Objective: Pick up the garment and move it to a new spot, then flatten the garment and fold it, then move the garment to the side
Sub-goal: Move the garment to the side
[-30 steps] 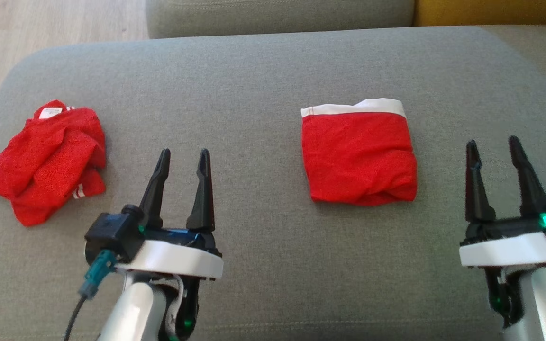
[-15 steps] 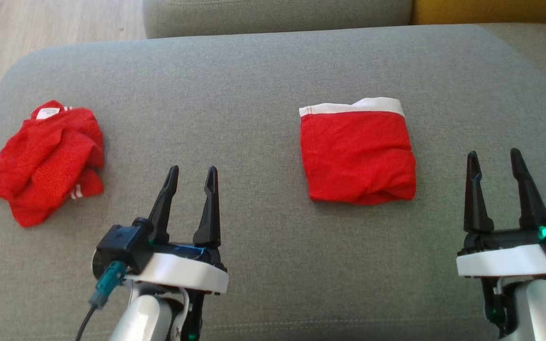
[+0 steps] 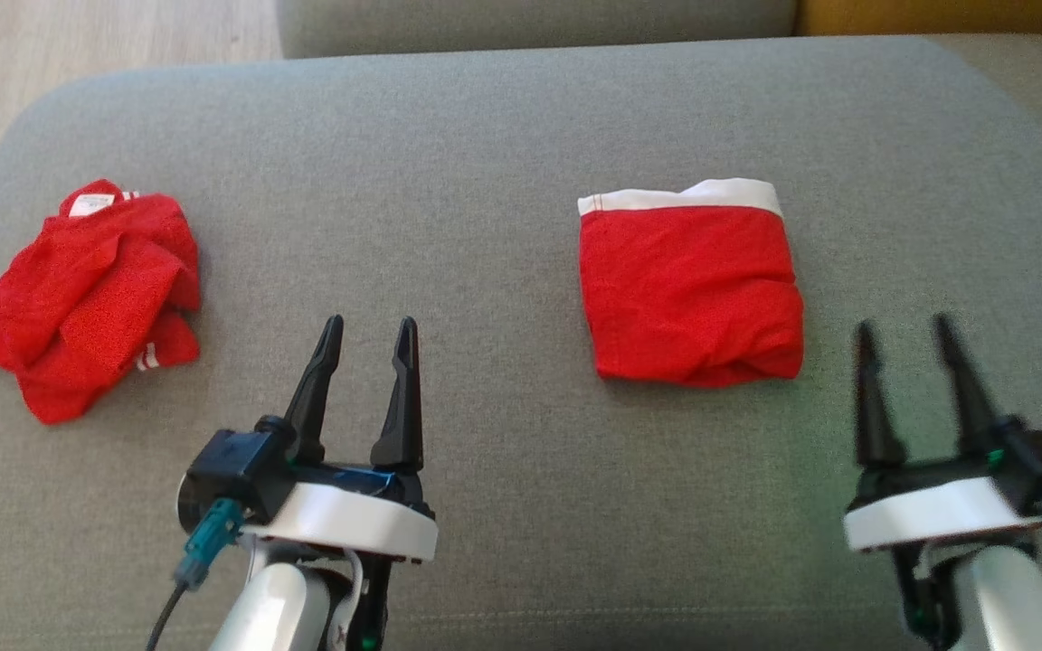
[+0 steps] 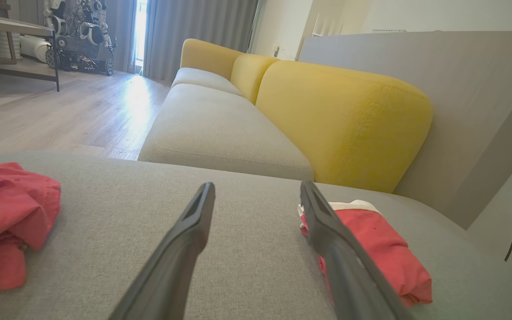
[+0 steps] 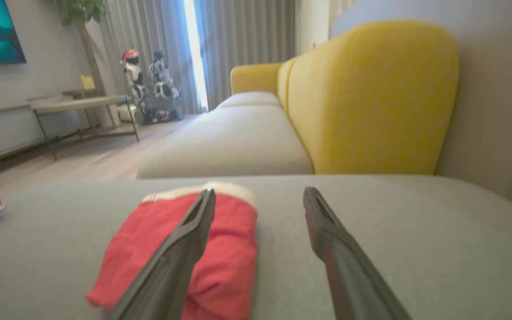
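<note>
Both grippers empty above the grey cushion, a folded garment between them.

The left gripper and the right gripper both stand spread wide, fingers pointing away from the robot, holding nothing and touching no cloth; the right one is blurred in the head view. The folded red garment lies flat on the grey cushion, right of centre, ahead of and just inside the right gripper. Its white waistband runs left to right along the far edge, so the waist points away from the robot and the rounded fold faces it. The packet is close to square, so I cannot tell its long axis. A crumpled red garment sits in a heap at the cushion's left end, well apart from the left gripper, a white label showing at its far tip.
</note>
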Robot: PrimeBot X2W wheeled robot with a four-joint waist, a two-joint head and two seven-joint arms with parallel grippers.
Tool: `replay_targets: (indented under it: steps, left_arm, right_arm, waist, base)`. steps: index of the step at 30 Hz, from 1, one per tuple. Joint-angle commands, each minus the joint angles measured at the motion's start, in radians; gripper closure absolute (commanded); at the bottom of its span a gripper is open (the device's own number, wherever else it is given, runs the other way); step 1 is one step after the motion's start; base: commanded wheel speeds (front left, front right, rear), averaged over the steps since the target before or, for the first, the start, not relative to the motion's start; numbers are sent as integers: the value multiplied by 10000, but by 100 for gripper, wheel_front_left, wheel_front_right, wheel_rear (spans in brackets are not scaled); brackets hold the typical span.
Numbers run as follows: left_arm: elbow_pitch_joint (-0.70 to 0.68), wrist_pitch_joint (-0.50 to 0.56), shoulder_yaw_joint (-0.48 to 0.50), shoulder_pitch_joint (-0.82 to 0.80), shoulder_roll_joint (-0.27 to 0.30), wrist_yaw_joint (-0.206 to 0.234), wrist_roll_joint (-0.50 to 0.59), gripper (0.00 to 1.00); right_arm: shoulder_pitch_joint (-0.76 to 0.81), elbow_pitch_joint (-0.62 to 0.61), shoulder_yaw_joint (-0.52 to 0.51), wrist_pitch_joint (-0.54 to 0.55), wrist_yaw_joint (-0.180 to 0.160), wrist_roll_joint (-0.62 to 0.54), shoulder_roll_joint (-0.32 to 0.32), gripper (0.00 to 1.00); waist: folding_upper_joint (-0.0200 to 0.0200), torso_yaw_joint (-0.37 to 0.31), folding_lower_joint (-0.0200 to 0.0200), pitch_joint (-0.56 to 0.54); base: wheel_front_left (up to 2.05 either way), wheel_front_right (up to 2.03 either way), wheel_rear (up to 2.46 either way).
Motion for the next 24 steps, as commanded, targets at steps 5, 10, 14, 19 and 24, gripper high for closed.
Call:
replay_targets:
  steps: [5, 10, 14, 19, 24]
  left_arm:
    - [-339, -59, 148, -615, 22, 8, 101, 0]
    - [-308, -59, 8, -847, 22, 4, 108, 0]
    - [-304, -59, -114, -1094, 22, 7, 75, 0]
    - [-315, -59, -237, -1366, 22, 36, 50, 0]
    - [-362, -59, -316, -1522, 22, 84, 33, 0]
  right_arm:
    - [-973, 686, 605, 3, -7, 424, -324, 0]
    - [-1938, 1525, 756, 249, -7, 1033, -567, 0]
    - [-2694, 2368, 853, 682, -7, 1578, -775, 0]
    - [-3445, 3344, 1096, 1039, -7, 2203, -933, 0]
    - [-3976, 3935, 1638, 1077, -7, 2709, -1145, 0]
  waist:
    - [0, 171, 0, 484]
    - [0, 354, 0, 997]
    - [0, 540, 0, 1362]
    - [0, 773, 0, 1678]
    - [0, 933, 0, 1943]
  base:
    - [0, 0, 0]
    - [0, 0, 0]
    - [0, 0, 0]
    - [0, 0, 0]
    - [0, 0, 0]
